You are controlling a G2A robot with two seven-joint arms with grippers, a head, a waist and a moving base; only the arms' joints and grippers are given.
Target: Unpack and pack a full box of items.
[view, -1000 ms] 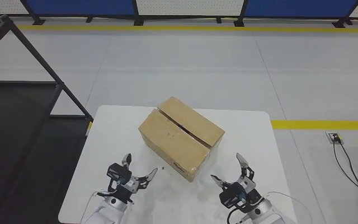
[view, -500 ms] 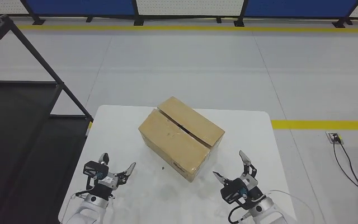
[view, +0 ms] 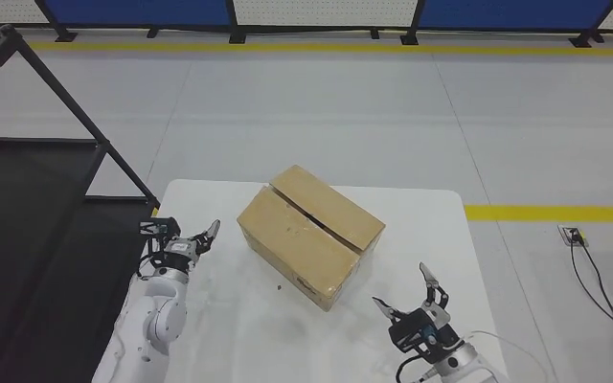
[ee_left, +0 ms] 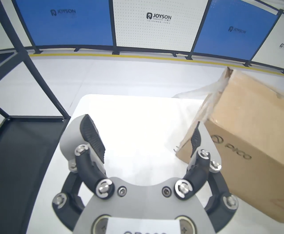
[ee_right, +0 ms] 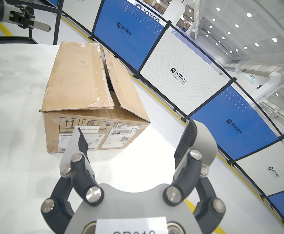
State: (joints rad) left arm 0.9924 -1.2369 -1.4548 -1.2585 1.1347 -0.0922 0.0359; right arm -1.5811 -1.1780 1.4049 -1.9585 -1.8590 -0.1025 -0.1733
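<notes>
Box (view: 309, 236), seam lengthwise: left gripper (view: 180, 231) near one corner, right gripper (view: 402, 289) farther off the labelled end; both spread, empty.

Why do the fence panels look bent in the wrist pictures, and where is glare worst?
Left wrist view: wide lens bows the panel fence; glare whitens the table between the open left gripper and the cardboard box. Right wrist view: fence bows too, ceiling lamps glare. Top view: yellow floor line straight, light even.

Left gripper (view: 182, 230) swung left and forward; right gripper (view: 402, 290) drew back slightly.
</notes>
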